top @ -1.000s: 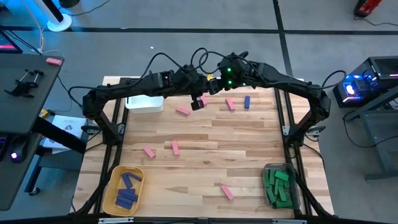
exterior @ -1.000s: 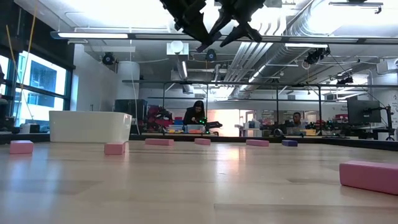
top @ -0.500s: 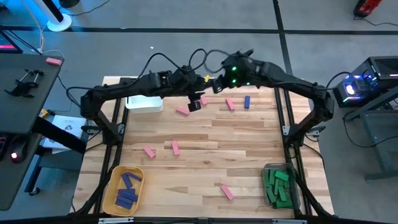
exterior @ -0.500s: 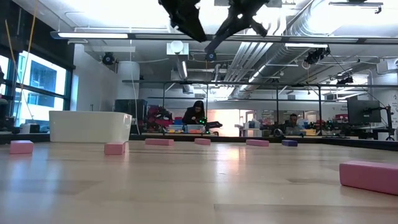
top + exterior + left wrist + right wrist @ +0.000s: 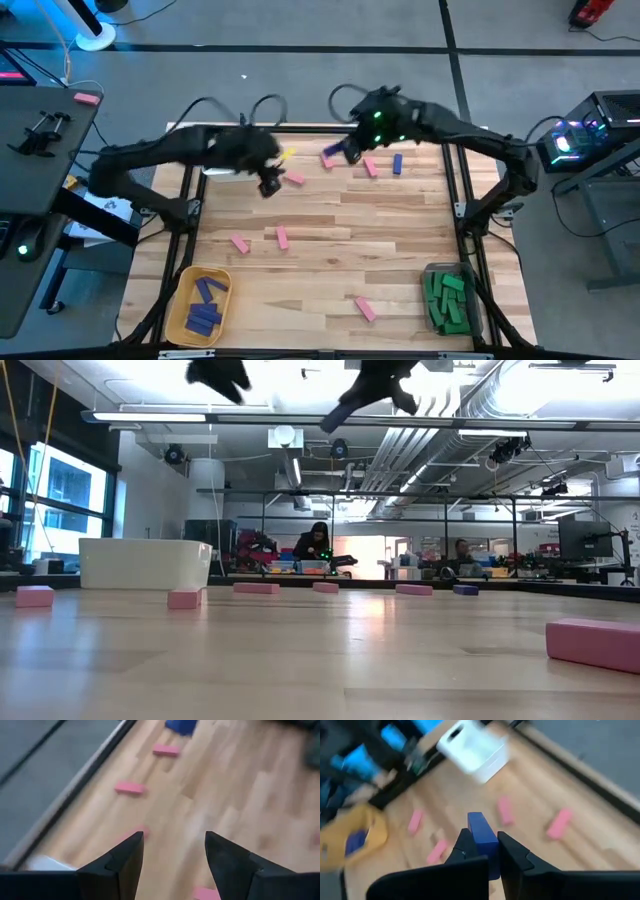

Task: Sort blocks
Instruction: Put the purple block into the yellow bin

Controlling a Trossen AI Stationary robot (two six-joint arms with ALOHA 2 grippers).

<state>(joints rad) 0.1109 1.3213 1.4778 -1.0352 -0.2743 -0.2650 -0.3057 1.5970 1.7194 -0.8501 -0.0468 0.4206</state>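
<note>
My right gripper is shut on a blue-purple block, held above the table's far middle. Left of it, my left gripper hangs open over the boards with nothing between its fingers. Pink blocks lie loose on the table. Another blue block rests at the far right. In the low view both grippers show only at the top edge, the left gripper to the left of the right gripper.
A white bin stands at the far left, partly under the left arm. The yellow bin at the near left holds blue blocks. The clear bin at the near right holds green blocks. More pink blocks lie mid-table.
The two grippers were close together over the far middle. The right gripper has shut on the blue-purple block. The left gripper has opened and swung away to the left.
</note>
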